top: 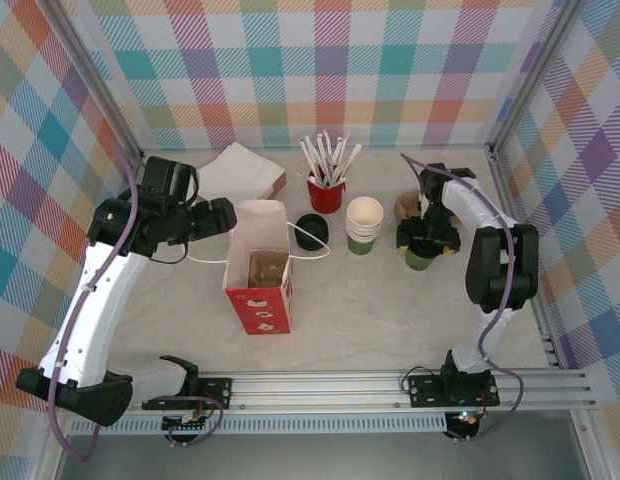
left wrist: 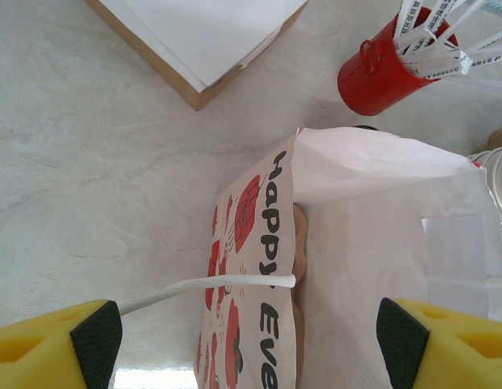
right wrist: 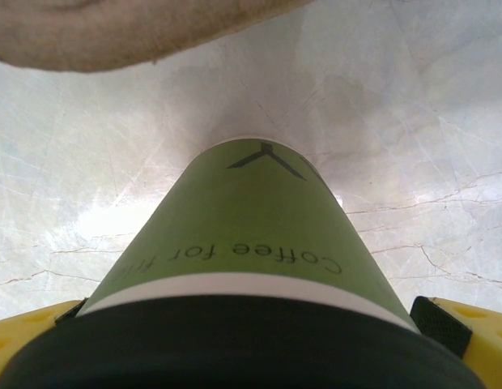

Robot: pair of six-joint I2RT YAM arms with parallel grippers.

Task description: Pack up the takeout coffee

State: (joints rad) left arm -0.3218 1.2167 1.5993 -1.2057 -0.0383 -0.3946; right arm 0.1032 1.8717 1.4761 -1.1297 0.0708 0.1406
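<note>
lid: the black lid (right wrist: 235, 348) of the takeout coffee (right wrist: 251, 227), between the pads of the right gripper (right wrist: 255, 318), is cut by the lower edge.
pads: only their corners show; if they touch the lid cannot be told.
cup print: "Coffee for fi", then it bends out of sight.
pulp carrier (right wrist: 113, 32): beyond the cup, blurred, cut by the upper edge.
left gripper (left wrist: 249, 332): fingers cut by the lower edge.
paper bag (left wrist: 372, 243): under this gripper; lettering stops at "Happy Eve".
red cup of sticks (left wrist: 380, 77): ahead to the right, cut off; stick print too small to read.
</note>
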